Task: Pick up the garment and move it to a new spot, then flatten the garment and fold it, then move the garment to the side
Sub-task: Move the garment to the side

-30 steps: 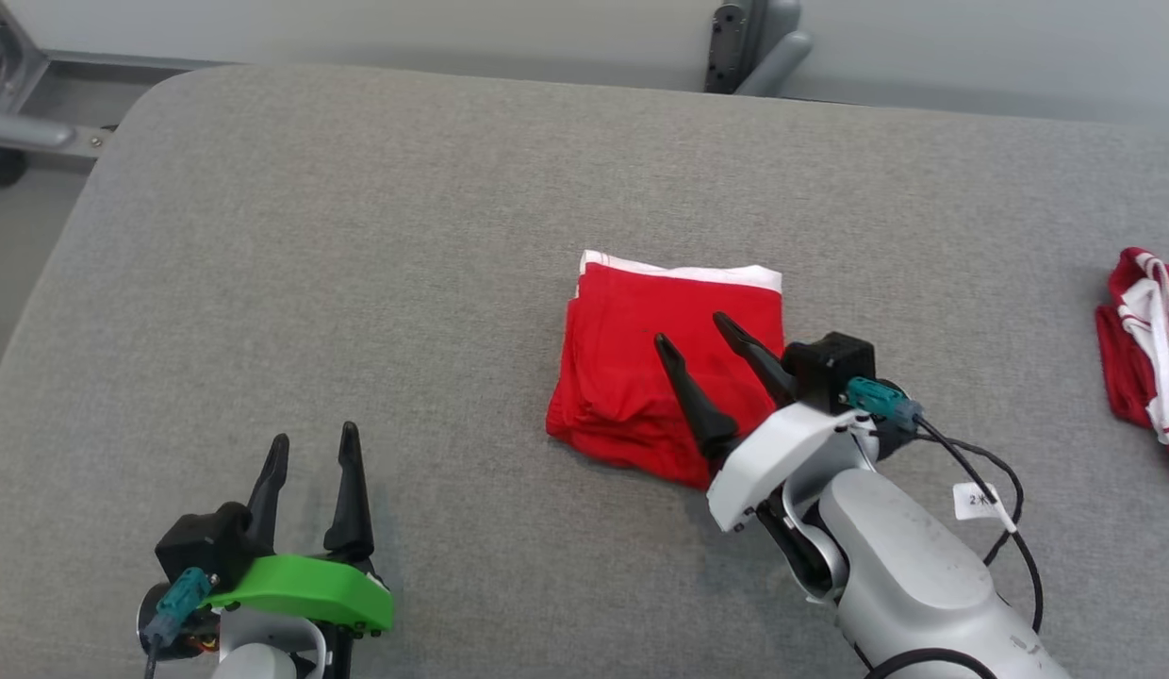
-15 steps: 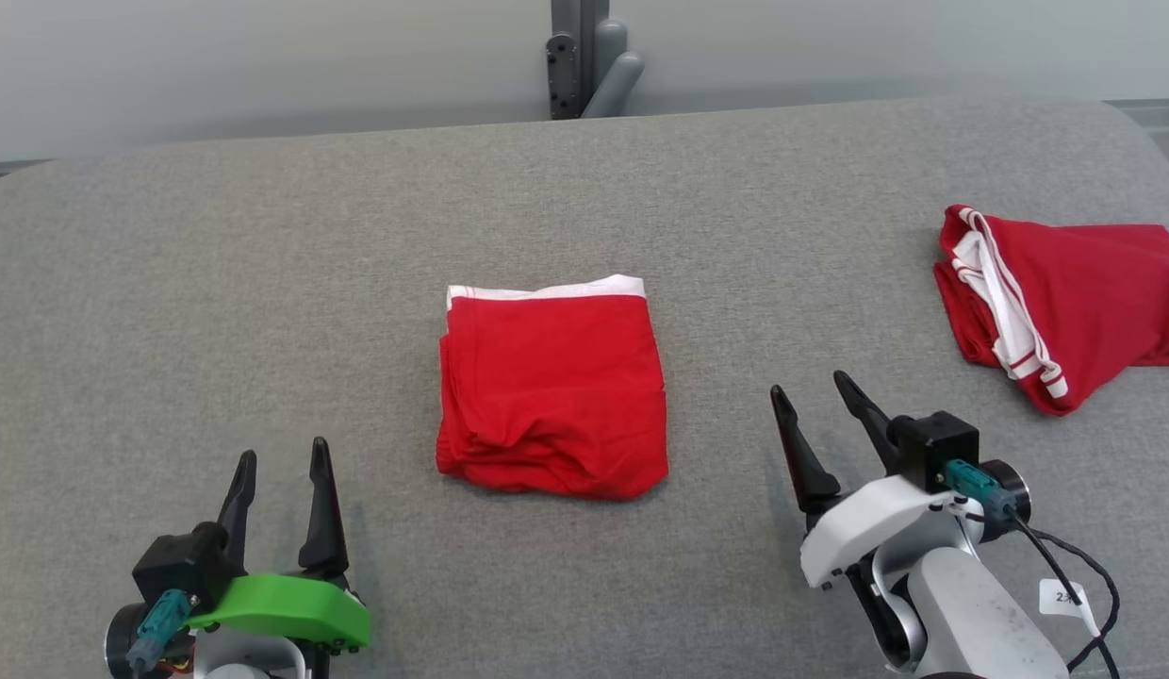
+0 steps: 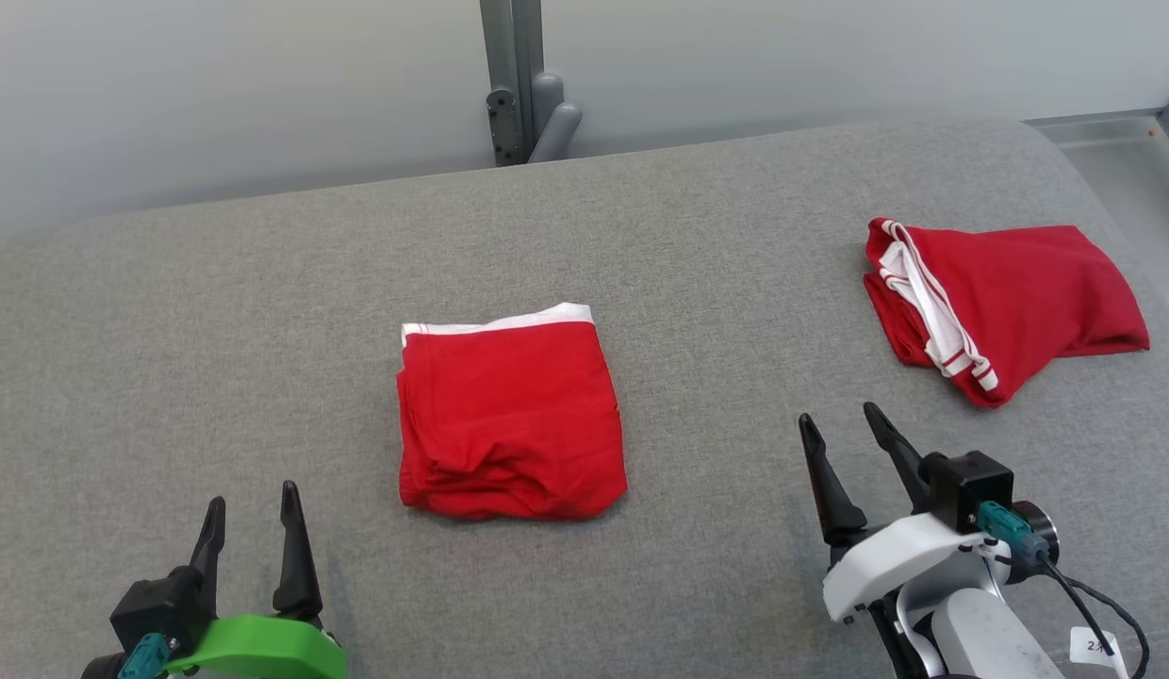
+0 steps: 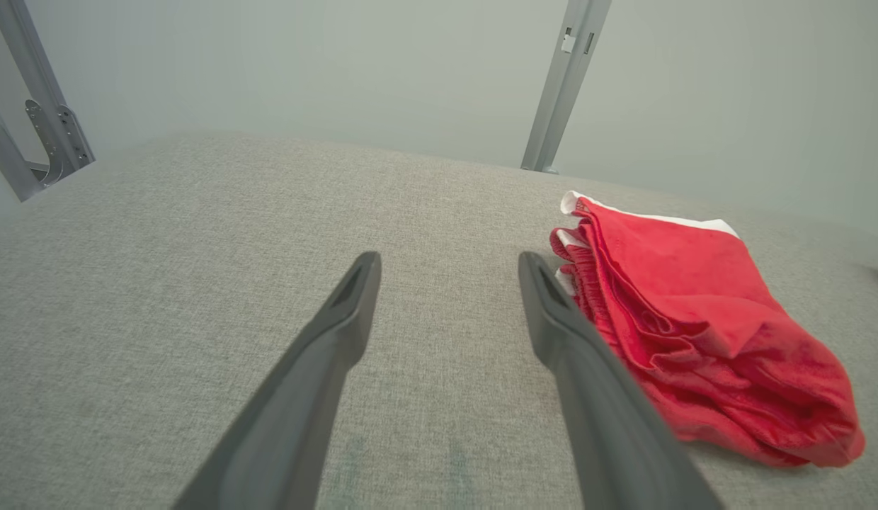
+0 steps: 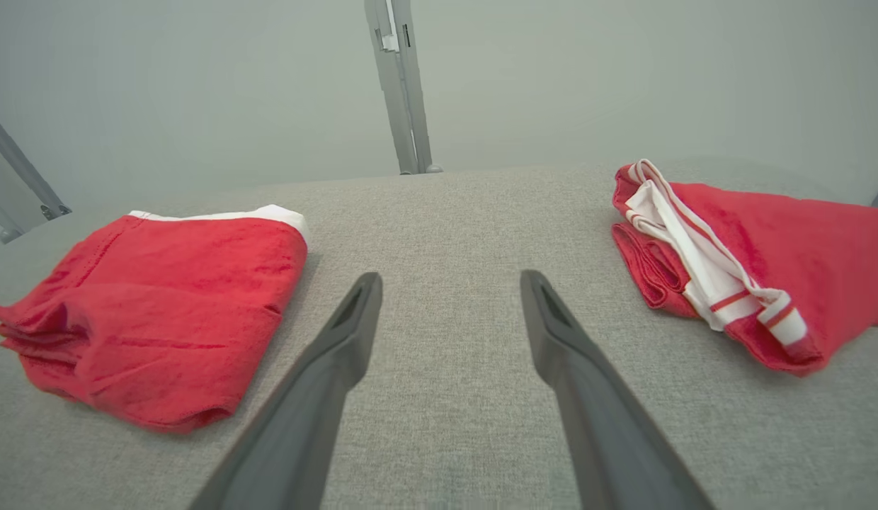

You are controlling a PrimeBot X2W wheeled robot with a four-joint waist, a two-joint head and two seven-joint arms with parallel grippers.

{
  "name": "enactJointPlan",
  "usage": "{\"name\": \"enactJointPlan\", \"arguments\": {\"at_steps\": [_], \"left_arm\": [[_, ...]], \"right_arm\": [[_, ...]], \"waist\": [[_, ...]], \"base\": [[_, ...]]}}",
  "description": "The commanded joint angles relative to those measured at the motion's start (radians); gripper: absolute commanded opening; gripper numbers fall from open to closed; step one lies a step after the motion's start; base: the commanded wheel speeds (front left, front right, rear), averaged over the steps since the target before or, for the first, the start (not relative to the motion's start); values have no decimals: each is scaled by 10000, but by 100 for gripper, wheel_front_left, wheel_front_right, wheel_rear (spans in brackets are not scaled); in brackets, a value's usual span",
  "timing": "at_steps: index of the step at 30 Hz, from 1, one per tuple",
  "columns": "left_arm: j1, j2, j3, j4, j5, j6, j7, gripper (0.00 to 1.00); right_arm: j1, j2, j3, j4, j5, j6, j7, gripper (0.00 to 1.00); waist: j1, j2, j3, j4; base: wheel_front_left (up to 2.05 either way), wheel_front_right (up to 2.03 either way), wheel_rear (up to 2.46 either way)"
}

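Grey cloth covered the table (image 3: 264, 283). A folded red garment (image 3: 509, 415) lay at its middle, between both claws, touching neither. Another red garment (image 3: 1018, 292) lay far right. The left claw (image 3: 252, 497) and right claw (image 3: 839, 415) stood spread, empty.

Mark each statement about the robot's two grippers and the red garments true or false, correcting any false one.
1. The folded red garment lies flat on the grey surface. True.
2. The right gripper clasps it in its fingers. False: the fingers stand open, apart from it.
3. The striped-trim garment lies to the robot's right of it. True.
4. The two garments overlap. False: bare surface separates them.
5. The left gripper is shut. False: its fingers stand open and empty.
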Motion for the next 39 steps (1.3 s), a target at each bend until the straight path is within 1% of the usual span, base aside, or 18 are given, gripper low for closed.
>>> {"name": "enactJointPlan", "arguments": {"at_steps": [1, 11, 17, 20, 25, 29, 32, 33, 34, 37, 39], "left_arm": [[231, 40, 47, 15, 46, -21, 5, 100], [401, 40, 30, 44, 152, -94, 5, 100], [229, 40, -323, 48, 132, -115, 5, 100], [54, 40, -607, 55, 155, -110, 5, 100], [-307, 40, -1196, 56, 294, -117, 5, 100], [-537, 38, -1509, 59, 352, -17, 5, 100], [-627, 38, -1687, 88, 324, 8, 5, 100], [-646, 35, -1704, 88, 291, 36, 5, 100], [-646, 35, -1704, 88, 291, 36, 5, 100], [-649, 37, -1781, 70, 239, 95, 5, 100], [-637, 35, -1797, 38, 219, 112, 5, 100]], "right_arm": [[203, -31, -29, -89, 81, -4, -19, 100], [429, -30, 116, -152, 193, -4, -19, 100], [188, -28, 471, 149, 249, -4, -19, 100], [-185, -29, 728, 451, 504, -4, -20, 100], [-918, -29, 1014, 913, 928, -4, -20, 100], [-1569, -30, 1030, 1472, 1104, -4, -18, 100], [-2017, -35, 851, 2051, 1223, -4, -20, 100], [-2141, -32, 851, 2273, 1297, -4, -20, 100], [-2141, -32, 851, 2273, 1297, -4, -20, 100], [-2466, -35, 659, 2925, 1403, -4, -20, 100], [-2604, -33, 718, 3441, 1567, -4, -18, 100]], "waist": [[0, 0, -108, -52], [0, 0, -186, 103], [0, 0, 94, 532], [0, 0, 396, 955], [0, 0, 1024, 1874], [0, 0, 1407, 2667], [0, 0, 1606, 3253], [0, 0, 1646, 3408], [0, 0, 1646, 3408], [0, 0, 1749, 3835], [0, 0, 1777, 4021]], "base": [[0, 0, 0], [0, 0, 0], [0, 0, 0], [0, 0, 0], [0, 0, 0], [0, 0, 0], [0, 0, 0], [0, 0, 0], [0, 0, 0], [0, 0, 0], [0, 0, 0]]}}
